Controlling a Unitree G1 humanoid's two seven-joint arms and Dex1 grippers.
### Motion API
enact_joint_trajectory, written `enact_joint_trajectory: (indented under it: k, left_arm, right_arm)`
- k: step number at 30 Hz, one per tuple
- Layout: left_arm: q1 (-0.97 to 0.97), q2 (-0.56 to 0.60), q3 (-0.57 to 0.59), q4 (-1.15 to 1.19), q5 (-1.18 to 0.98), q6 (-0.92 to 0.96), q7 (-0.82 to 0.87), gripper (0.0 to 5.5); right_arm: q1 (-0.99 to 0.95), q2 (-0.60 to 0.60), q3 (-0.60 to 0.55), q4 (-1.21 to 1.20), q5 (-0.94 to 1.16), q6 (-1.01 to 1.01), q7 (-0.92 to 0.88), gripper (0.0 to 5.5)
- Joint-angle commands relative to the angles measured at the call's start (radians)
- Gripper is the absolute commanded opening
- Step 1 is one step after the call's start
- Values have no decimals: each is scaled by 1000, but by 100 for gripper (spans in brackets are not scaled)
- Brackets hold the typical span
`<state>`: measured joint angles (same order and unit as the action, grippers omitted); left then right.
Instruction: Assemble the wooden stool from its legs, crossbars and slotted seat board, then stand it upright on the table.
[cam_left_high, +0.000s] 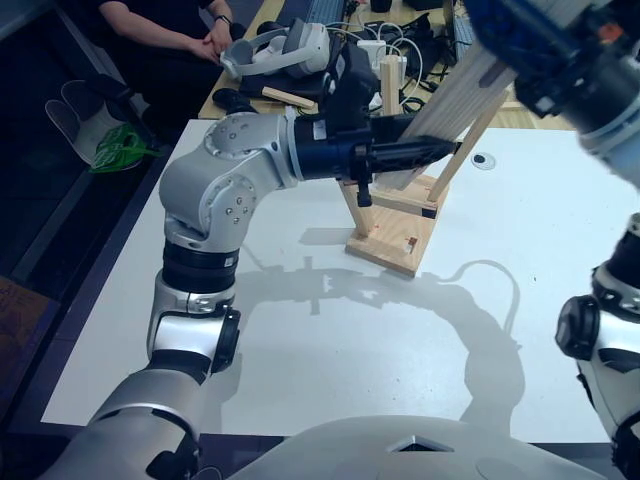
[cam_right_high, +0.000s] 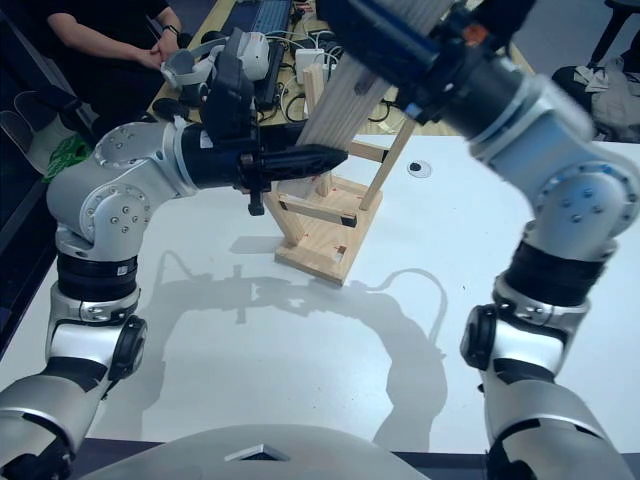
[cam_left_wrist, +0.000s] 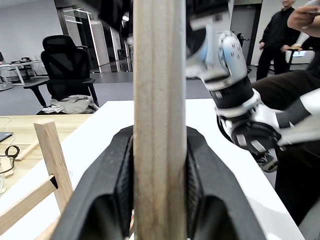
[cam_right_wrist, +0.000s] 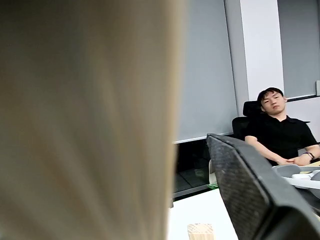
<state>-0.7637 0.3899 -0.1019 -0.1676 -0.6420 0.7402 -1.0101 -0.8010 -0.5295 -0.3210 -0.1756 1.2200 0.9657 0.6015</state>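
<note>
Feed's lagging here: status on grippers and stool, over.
Left gripper shut on the board, low end. Right gripper at its upper end, grip unclear. Stool frame on the table just beneath; nothing between.

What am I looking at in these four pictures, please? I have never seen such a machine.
This is a humanoid robot with two arms. Two pictures come from cameras on its head, looking down at a white table; the other two come from cameras on its wrists. On the table stands a partly built wooden stool frame: legs and crossbars on a flat board. The left gripper is clamped on a slanted wooden board above it, and the right gripper is at that board's upper end.
</note>
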Motion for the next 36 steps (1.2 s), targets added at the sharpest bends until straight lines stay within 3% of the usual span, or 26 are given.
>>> enact_joint_trajectory:
  k: [1, 3, 14, 20, 21, 26, 32, 36]
  left_arm:
    - [22, 42, -20, -15, 5, -2, -33, 102]
    - [28, 45, -22, -12, 5, -6, -32, 102]
    - [36, 41, -11, -19, -17, -10, -40, 102]
    - [18, 10, 21, -7, -42, -23, -5, 102]
    - [6, -3, 33, 2, -46, -30, 8, 139]
    - [-39, -49, 68, 46, -21, -98, 65, 212]
    - [-97, -157, 206, 157, 19, -283, 300, 288]
    - [-146, -205, 350, 327, 138, -472, 636, 292]
  right_arm:
    - [-37, -76, -38, 42, 66, 61, 0, 342]
    - [-36, -91, -38, 44, 83, 71, -1, 342]
    - [-7, -113, -46, 53, 170, 104, -14, 149]
    - [-3, -100, -56, 71, 188, 81, -34, 139]
    - [-2, -96, -59, 73, 190, 76, -38, 139]
    - [2, -79, -66, 91, 175, 43, -58, 99]
    - [16, -72, -102, 114, 119, -30, -88, 99]
    - [38, -67, -139, 100, 89, -84, -153, 99]
